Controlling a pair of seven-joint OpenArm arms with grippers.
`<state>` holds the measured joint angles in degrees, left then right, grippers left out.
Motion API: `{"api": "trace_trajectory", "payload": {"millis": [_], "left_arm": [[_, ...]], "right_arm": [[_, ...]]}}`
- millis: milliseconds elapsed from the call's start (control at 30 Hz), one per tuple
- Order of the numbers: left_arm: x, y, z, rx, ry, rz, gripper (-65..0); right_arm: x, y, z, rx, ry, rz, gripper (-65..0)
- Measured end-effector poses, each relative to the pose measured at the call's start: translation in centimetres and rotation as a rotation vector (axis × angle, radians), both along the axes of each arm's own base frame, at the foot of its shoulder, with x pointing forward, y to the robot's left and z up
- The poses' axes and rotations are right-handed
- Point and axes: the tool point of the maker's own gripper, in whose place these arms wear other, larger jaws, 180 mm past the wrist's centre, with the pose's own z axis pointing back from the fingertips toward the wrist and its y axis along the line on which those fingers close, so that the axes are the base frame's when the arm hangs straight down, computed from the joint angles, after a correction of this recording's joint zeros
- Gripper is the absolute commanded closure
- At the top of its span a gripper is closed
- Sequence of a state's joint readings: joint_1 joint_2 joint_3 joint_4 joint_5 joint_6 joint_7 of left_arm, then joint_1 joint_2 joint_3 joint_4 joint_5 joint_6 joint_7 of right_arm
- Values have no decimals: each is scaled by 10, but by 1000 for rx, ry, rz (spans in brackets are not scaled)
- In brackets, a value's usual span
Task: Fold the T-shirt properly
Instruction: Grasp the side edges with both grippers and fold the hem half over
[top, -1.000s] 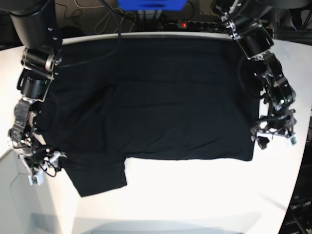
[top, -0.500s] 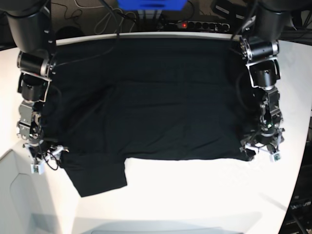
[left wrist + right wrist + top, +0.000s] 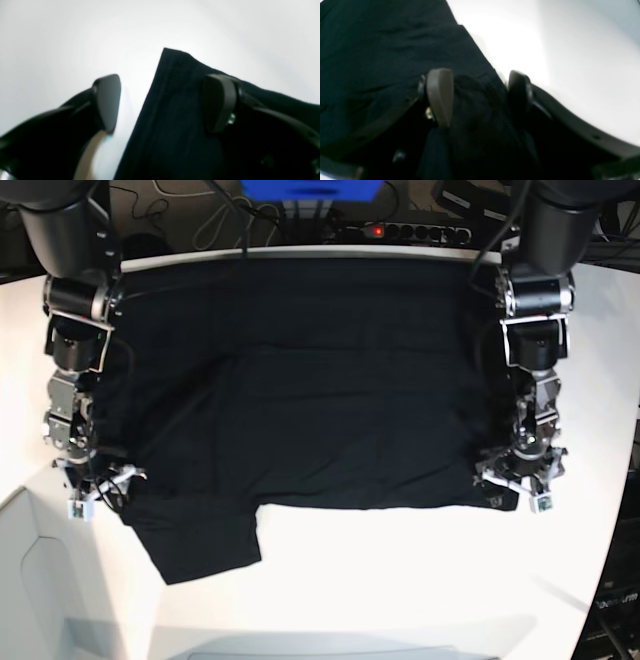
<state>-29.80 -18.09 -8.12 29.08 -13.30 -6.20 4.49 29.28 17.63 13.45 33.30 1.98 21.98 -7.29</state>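
T-shirt (image 3: 310, 380) lies spread, plain black side up, across the white surface (image 3: 420, 580). Left gripper (image 3: 160, 100) has its jaws spread astride the near right corner; right gripper (image 3: 480, 97), jaws also spread, straddles bunched hem at the near left, apparently not yet pinching. Both should close on hem only, then lift evenly.

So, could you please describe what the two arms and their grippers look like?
Both arms are black with silver-grey joint brackets and loose black cables. The left gripper has black rounded finger pads; the right gripper has one tan pad and one black. Small white tags hang near both wrists.
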Motion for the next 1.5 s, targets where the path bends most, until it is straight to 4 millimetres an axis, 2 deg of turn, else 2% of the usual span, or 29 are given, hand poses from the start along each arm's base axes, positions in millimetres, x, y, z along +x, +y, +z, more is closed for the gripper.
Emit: {"api": "trace_trajectory", "payload": {"millis": [67,167,233,300,467,600,900,1033,1100,1167,1267,1333,1433,1500], "left_arm": [[2,-4,-1,6,4,-13,-486],[1,-7,-4,15,4,-26,-483],[2,-9,-4,20,4,-38,-452],[3,-14,-5,30,10,-57,-384],[7,-31,-7,17,3,-82,-152],[8,-34,-8,14,0,-87,0],[9,-38,-3,-13,1,-82,0],[-1,-48,4,-48,-13,-109,0],[-7,-48,6,-52,20,-124,0],[-8,-49,17,-38,-5,-138,0],[-9,-56,29,-34,-34,-161,0],[-15,-53,34,-59,-60,-140,0],[-31,-35,37,-75,-44,-81,0],[-34,-28,48,-71,-55,-71,0]], "right_arm": [[-1,0,-1,0,-4,-1,-327],[-2,0,-2,1,2,0,-248],[-2,0,-2,0,2,-1,-202],[-2,0,-2,4,1,-2,-165],[-2,0,-2,7,2,-3,-79],[-3,0,-2,7,3,-4,0],[-2,1,-1,15,3,-9,0],[2,2,4,-1,23,4,0],[4,4,10,-14,10,16,0],[7,4,18,-28,-7,22,0],[11,3,38,-60,-72,34,0],[9,2,48,-85,-104,41,0],[-3,1,52,-124,-116,57,0],[-11,4,57,-142,-138,69,0]]}}
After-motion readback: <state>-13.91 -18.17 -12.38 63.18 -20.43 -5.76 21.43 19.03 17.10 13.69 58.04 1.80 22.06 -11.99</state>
